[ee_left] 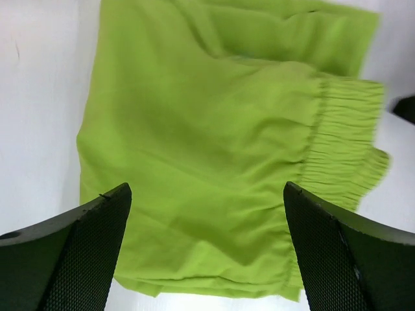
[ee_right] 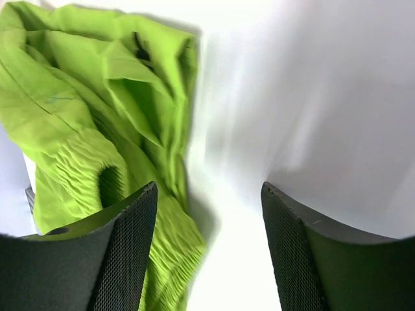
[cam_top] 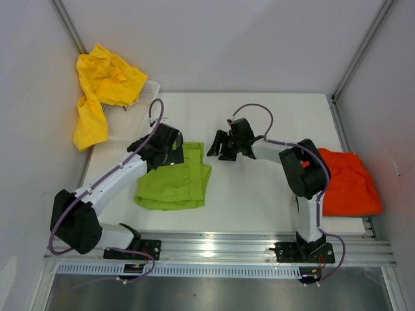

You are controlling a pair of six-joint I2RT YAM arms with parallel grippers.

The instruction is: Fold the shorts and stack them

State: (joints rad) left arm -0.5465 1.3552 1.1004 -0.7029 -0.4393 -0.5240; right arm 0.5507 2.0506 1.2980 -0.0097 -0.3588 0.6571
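While the lime green shorts (cam_top: 174, 183) lie folded flat on the worktop (cam_top: 259, 194), no stack exists yet. Orange-red shorts (cam_top: 347, 184) sit well right of them, seemingly folded. Yellow shorts (cam_top: 97, 91) hang crumpled over the white basket (cam_top: 150, 87), far behind-left of them, not yet folded. Left gripper (ee_left: 206, 188) hovers over the green pair, jaws wide, empty. Right gripper (ee_right: 209, 184) stands just right of them, jaws parted, holding nothing.

Your 2 arms bend inward toward the middle of the worktop (cam_top: 259, 194); your left gripper (cam_top: 176, 153) gapes wide, empty; your right gripper (cam_top: 216, 146) stands parted, empty too.
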